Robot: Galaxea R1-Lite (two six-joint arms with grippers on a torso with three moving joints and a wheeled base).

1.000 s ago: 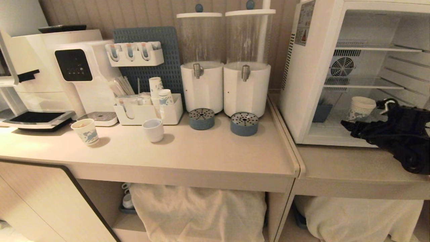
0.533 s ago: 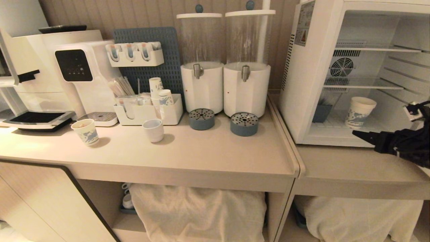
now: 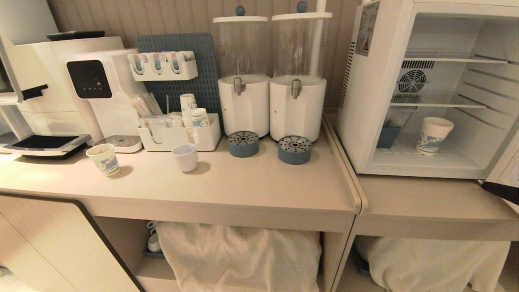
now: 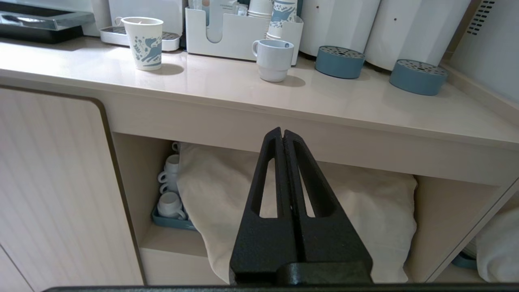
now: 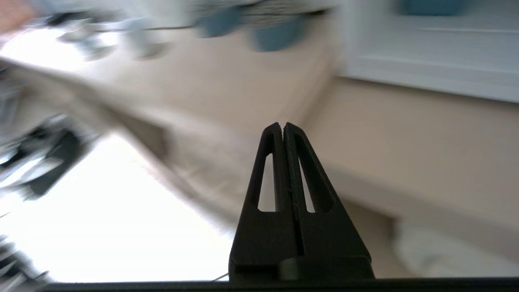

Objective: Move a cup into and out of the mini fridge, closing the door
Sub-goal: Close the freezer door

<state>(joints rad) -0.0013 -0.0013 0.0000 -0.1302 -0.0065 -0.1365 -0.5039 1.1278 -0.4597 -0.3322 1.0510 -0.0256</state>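
A: Where is the cup (image 3: 434, 135) now?

B: It stands upright on the bottom shelf inside the mini fridge (image 3: 377, 89), apart from both tools.

A: And the door?

B: Open. I see only a strip of its pale frame (image 3: 507, 168) at the right edge of the head view, on the right side of the fridge.

A: Which tool is nearer to it?

B: The right tool (image 5: 282, 126). Its tip shows at the right edge, just below the door frame, above the tabletop (image 3: 425, 202). Its two fingers are pressed together and it holds nothing.

A: The left one?

B: The left tool (image 4: 282, 132) is also closed and empty, parked low in front of the cabinet, well apart from the fridge.

A: So the next move?

B: I think the right tool pushes the door from its outer side, toward the left, to close it.
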